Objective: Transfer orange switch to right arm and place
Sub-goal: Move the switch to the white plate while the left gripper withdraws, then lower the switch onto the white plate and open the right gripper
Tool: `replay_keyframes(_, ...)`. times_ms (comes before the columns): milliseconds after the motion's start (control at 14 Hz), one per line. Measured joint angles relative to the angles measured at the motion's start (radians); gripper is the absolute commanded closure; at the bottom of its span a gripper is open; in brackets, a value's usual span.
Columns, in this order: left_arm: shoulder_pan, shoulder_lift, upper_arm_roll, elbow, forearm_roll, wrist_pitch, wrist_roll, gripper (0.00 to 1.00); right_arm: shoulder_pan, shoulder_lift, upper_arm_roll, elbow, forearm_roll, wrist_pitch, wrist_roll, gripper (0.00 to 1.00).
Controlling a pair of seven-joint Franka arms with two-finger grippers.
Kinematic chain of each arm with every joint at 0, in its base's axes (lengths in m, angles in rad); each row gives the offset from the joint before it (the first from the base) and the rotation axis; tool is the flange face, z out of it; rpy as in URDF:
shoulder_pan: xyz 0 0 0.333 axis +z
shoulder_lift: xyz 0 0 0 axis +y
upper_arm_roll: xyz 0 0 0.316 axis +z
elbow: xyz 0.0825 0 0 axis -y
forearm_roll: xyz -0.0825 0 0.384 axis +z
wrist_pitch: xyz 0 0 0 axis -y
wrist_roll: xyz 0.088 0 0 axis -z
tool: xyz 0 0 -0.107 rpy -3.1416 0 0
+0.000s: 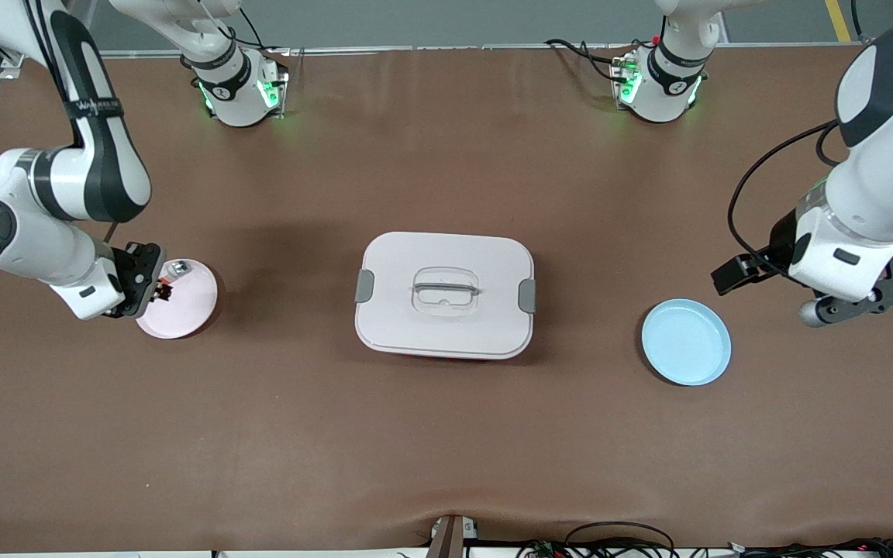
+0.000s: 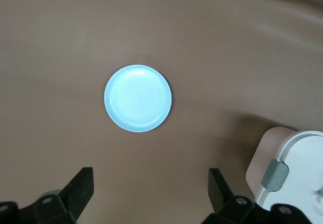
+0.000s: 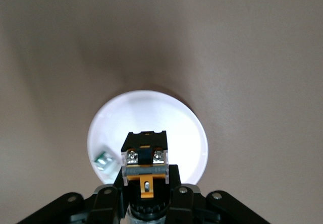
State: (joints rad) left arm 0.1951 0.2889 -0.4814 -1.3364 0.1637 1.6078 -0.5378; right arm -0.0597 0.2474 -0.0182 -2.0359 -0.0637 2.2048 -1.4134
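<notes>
Orange switch point(image 3: 145, 164) sits clamped between the right gripper point(image 3: 145, 193) fingers, above the pink plate point(image 1: 197, 306); lower it straight, then release. Left gripper point(image 2: 151, 186), fingers spread, waits above the bench point(image 1: 446, 434).

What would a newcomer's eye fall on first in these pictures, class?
A large white lidded box sits mid-table. The right gripper holds the orange switch over a pink plate, where a small silver piece lies. The left gripper hangs open beside an empty blue plate.
</notes>
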Motion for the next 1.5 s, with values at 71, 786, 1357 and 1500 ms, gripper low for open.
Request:
replay_keyframes(71,0.008,-0.006,0.0,0.0,0.0,-0.001,0.027,0.0,-0.017,0.017,0.0,-0.018,0.0,0.044,-0.029,1.0)
replay_keyframes(786,-0.168,-0.154,0.307,-0.086,-0.069,-0.055,0.334,0.0,-0.04,0.108,0.002,-0.223,0.0,0.418,-0.051,1.0)
replay_keyframes(1357,-0.193,-0.26,0.346,-0.197,-0.075,-0.043,0.411,0.0,-0.041,0.139,0.0,-0.246,0.0,0.429,-0.051,1.0)
replay_keyframes(1500,-0.2,-0.274,0.349,-0.202,-0.076,-0.041,0.417,0.0,-0.041,0.139,0.0,-0.246,0.0,0.429,-0.051,1.0)
